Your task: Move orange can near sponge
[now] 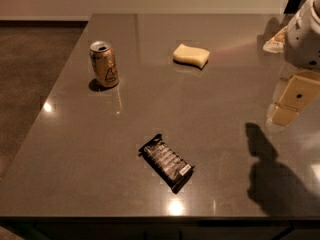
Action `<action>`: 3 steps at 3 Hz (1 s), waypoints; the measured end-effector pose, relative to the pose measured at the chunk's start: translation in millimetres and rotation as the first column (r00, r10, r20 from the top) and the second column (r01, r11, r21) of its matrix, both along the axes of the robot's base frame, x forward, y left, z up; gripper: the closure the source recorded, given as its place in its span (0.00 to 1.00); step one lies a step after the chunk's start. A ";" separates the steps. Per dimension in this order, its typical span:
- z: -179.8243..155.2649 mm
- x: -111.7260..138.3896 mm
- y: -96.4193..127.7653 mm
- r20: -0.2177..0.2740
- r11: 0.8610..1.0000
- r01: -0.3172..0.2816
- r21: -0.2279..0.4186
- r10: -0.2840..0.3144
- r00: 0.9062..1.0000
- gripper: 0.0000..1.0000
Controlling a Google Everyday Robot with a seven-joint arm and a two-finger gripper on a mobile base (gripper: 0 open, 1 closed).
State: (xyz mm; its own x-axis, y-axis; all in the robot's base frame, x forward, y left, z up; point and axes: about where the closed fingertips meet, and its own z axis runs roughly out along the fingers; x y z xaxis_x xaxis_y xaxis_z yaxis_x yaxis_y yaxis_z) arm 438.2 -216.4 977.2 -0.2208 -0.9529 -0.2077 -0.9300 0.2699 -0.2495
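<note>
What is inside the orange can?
The orange can shows only a dark opening in its silver top; its contents are hidden. The gripper hovers over the table at the view's right edge.

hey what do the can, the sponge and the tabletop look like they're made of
Orange can: metal, glossy, silver rim catching light. Sponge: soft matte foam, likely, rounded wavy edges. Table: polished stone or laminate, reflecting lights. The gripper hangs at right, above the table.

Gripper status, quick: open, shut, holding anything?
Gripper: at the right edge over the table; it is open. The orange can stands far off, ungrasped.
</note>
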 end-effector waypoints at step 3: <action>-6.3 25.3 39.9 0.034 0.996 -0.089 0.001 0.089 0.995 0.00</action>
